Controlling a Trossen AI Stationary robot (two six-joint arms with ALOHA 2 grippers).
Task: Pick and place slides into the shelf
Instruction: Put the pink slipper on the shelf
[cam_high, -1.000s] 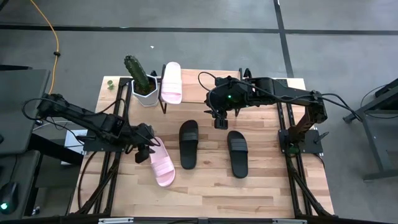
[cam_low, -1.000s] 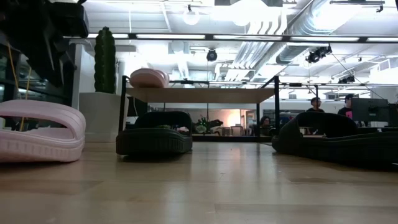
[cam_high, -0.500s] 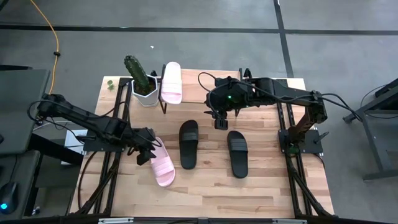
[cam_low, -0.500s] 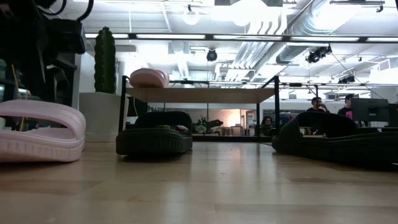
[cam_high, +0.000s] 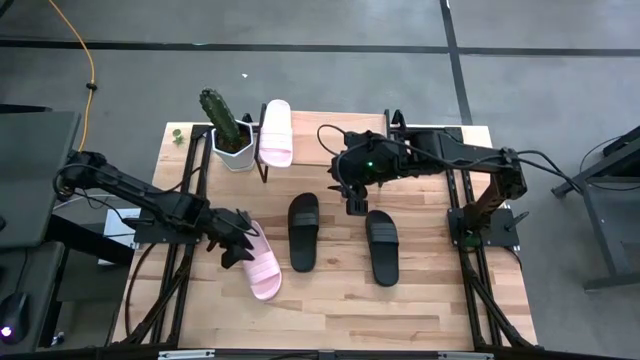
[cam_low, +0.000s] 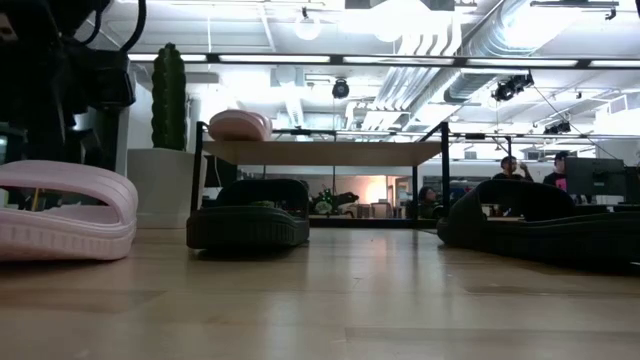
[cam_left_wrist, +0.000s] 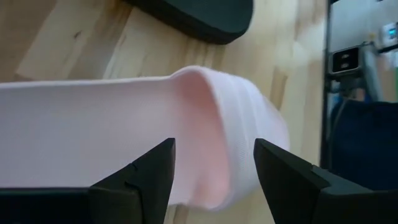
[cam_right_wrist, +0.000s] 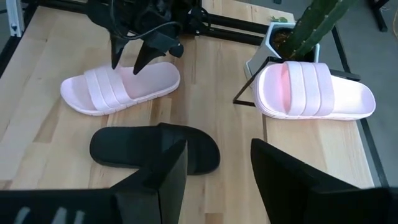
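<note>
Your left claw stands with its fingers apart at the strap of the pink slide on the desk, and the left wrist view shows that strap between the fingers, not yet clamped. This slide's long axis runs away from the shelf, which already carries the other pink slide. Two black slides lie right of it. Your right claw, fingers apart and empty, hovers between them, nearer the shelf.

A: What do the arms look like?
B: Both dark, jointed, with black cables looping along them. The right arm shows a small green light behind its hand.
A: Fingers?
B: Matte black, wedge-shaped.
</note>
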